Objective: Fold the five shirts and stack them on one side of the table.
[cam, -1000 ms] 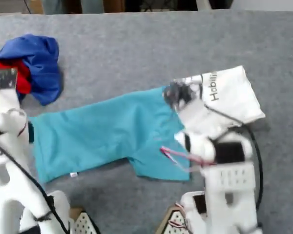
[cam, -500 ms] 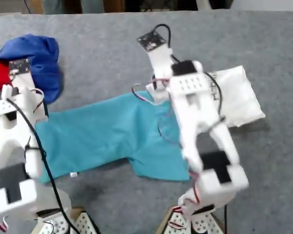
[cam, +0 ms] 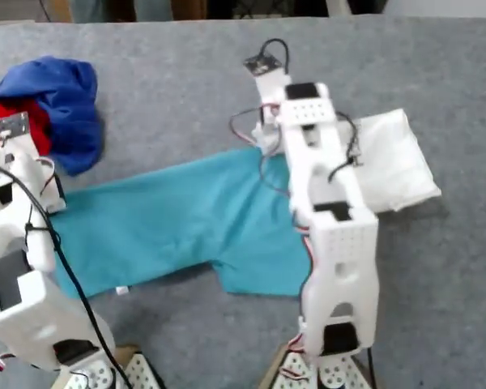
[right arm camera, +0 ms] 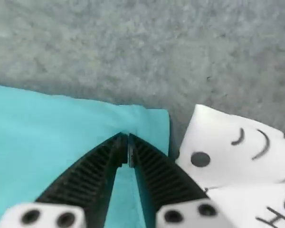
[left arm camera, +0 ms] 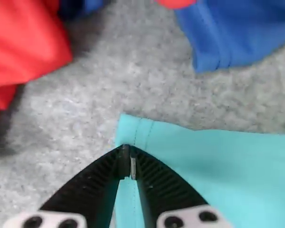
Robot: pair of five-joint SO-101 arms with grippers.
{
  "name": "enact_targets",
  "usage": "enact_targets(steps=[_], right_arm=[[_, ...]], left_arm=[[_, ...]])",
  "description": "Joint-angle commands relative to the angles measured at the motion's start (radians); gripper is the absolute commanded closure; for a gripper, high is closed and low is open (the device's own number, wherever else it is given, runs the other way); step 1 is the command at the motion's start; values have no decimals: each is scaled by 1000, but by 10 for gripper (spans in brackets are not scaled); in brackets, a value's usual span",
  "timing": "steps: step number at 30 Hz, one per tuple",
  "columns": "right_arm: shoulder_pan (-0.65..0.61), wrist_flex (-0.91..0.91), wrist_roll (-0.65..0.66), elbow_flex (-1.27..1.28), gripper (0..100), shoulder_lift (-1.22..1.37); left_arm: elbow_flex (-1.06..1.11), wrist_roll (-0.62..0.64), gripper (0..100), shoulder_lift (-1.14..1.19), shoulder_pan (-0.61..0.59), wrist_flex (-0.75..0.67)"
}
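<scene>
Shirt status: teal cloth shirt point(cam: 178, 219) lies spread flat across the middle of the grey felt-like table point(cam: 170, 81), long axis running from nine o'clock to three o'clock, one sleeve jutting toward five o'clock.

Left gripper point(cam: 53, 194) sits at the shirt's nine o'clock end. In the left wrist view its black ribbed fingers meet at the tips point(left arm camera: 127, 154) right on the hemmed corner of the teal cloth point(left arm camera: 218, 180), pinching it.

Right gripper point(cam: 263, 146) sits at the shirt's one o'clock corner. In the right wrist view its tips are likewise pressed together point(right arm camera: 125, 140) on the teal fabric point(right arm camera: 47, 128), just inside the edge.

Folded white printed shirt point(cam: 389, 162) lies at three o'clock, touching the teal shirt; the right wrist view has it just beside the pinched corner point(right arm camera: 228, 161).

Crumpled blue shirt point(cam: 61, 101) and red shirt point(cam: 28, 130) are bunched together at ten o'clock, near the left gripper but apart from the teal corner point(left arm camera: 237, 28) point(left arm camera: 23, 42).
</scene>
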Motion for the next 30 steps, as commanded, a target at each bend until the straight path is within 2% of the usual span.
enact_targets(steps=[1, 5, 8, 12, 14, 16, 20, 25, 30], right_arm=[[-5, 114, 0, -150, 984, -10], [2, 244, 14, -318, 984, -10], [-14, 405, 112, -447, 984, -10], [-28, 408, 137, -406, 984, -74], [-61, 408, 143, -278, 984, -151], [-97, 405, 160, -107, 984, -266], [-163, 391, 334, 283, 984, -538], [-186, 249, 494, 748, 984, -889], [-190, 158, 641, 1158, 982, -1202]], left_arm=[[-51, 2, 971, -48, -12, 29], [-51, 2, 971, -132, -5, 84], [-51, 2, 971, -232, -5, 140], [-48, 0, 971, -388, 5, 276], [-42, -17, 971, -460, 7, 350], [-41, -84, 971, -511, 1, 416], [-27, -183, 971, -566, -2, 508], [30, -183, 971, -565, 4, 503], [113, -181, 971, -565, 1, 411]])
